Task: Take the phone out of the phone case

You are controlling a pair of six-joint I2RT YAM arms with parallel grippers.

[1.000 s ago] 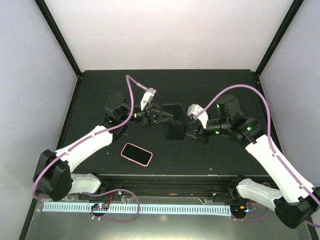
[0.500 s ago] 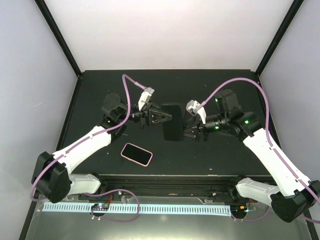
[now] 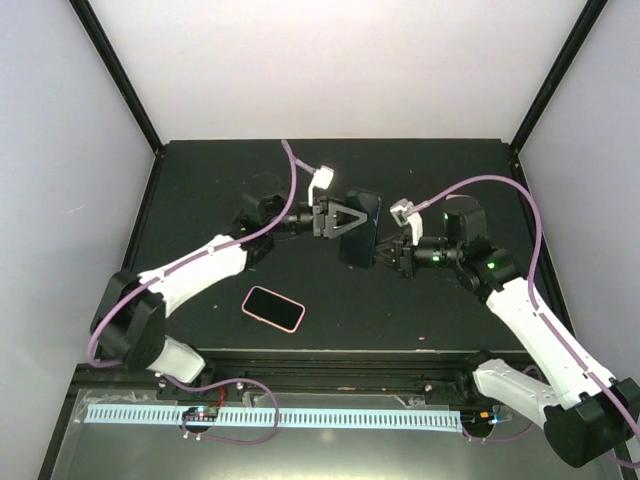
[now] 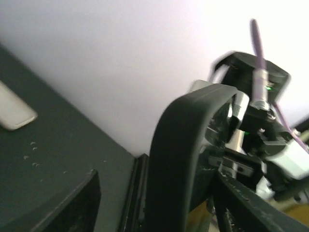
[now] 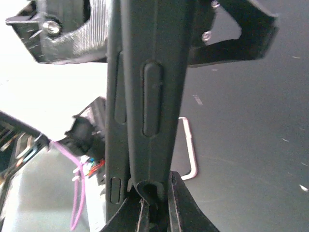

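Black rubbery phone case (image 3: 365, 215) pinched in right gripper (image 3: 381, 256); left gripper (image 3: 347, 224) has spread wide; pink-rimmed phone (image 3: 272, 308) near desk's (image 3: 200, 180) front edge.

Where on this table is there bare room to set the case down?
Bare mat at the back left corner, the back right corner, and in front between the pink-rimmed phone and the right arm. Crowded in the middle, around the black case.
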